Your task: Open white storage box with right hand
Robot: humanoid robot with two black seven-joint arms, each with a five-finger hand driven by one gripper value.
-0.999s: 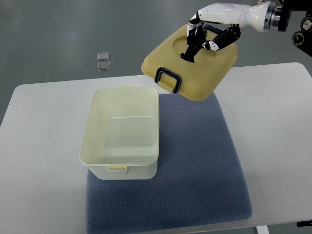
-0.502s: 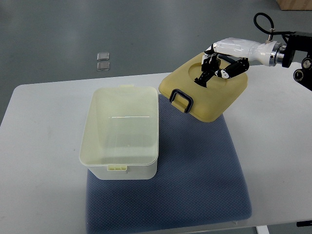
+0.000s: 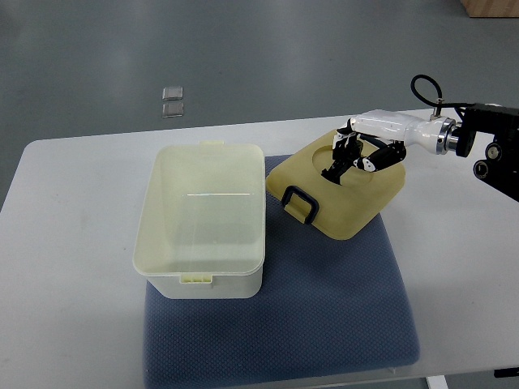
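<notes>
One hand working: lid off, box standing open.
The right hand (image 3: 350, 156) is gripping the yellowish lid (image 3: 336, 188) by its recessed centre, holding it tilted just over the blue mat (image 3: 324, 300); the white storage box (image 3: 203, 219) is sitting just to its left, long axis running front-to-back.

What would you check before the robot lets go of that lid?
1. Box is open, lid off: ok.
2. Right hand grips the lid at its round recess: ok.
3. Lid is over the blue mat, clear of the box: ok.
4. Lid lies flat on the mat: cannot tell; it looks tilted, and contact is not visible.
5. Lid is well inside the table edge: ok.
6. Left hand out of the way: ok, it is not in view.
</notes>
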